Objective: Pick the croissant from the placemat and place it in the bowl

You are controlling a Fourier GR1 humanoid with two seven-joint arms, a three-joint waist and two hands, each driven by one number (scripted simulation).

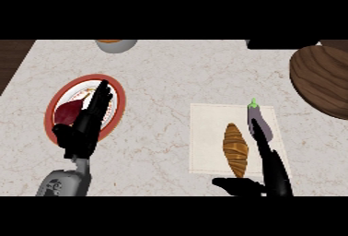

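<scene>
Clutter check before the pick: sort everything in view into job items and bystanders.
Job: croissant, placemat, bowl at the far edge, right hand open beside the croissant.
Lying about: eggplant on the placemat, red-rimmed plate holding a dark red food, wooden board, left hand over the plate.

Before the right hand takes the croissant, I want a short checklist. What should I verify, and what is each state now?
1. Brown croissant lies on the beige square placemat: ok.
2. Right hand open beside the croissant, not yet round it: ok.
3. Purple eggplant lies close to the right hand: not ok.
4. Grey bowl at the far edge, room inside: cannot tell.
5. Left hand open over the red-rimmed plate, away from the croissant: ok.
</scene>
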